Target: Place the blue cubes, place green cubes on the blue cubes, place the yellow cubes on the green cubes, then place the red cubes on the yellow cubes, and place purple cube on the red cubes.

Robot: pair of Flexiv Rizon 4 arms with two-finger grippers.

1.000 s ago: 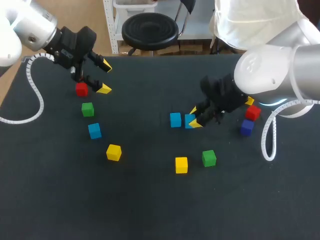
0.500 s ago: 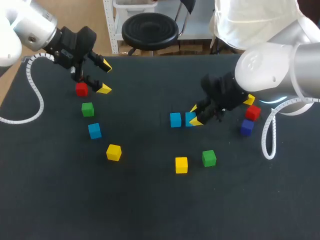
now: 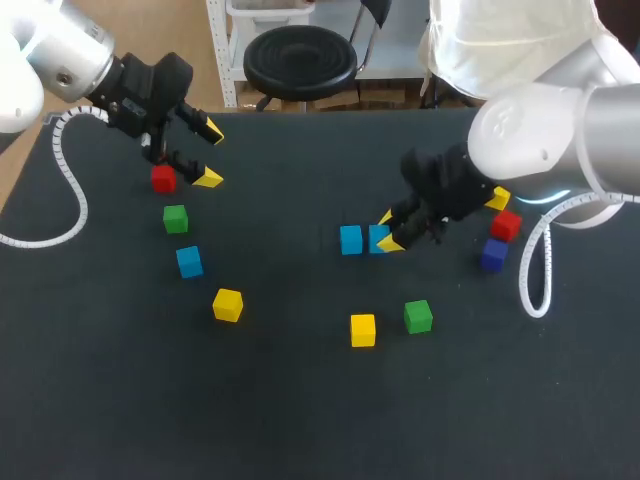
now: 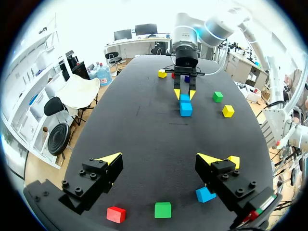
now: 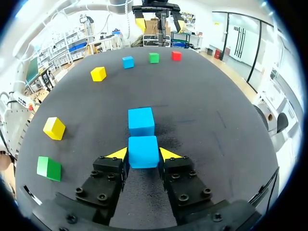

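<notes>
Right claw [image 5: 143, 155] has shifted slightly, blue cube [image 5: 143, 149] pinched between its fingers

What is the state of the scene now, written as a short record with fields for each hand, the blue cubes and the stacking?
right hand: shut on the near blue cube
second blue cube: close beside it, contact unclear
third blue cube: apart, near the green cube on the left arm's side
left hand: open, empty, by the red cube
stacks: none; no cube seen on another
</notes>
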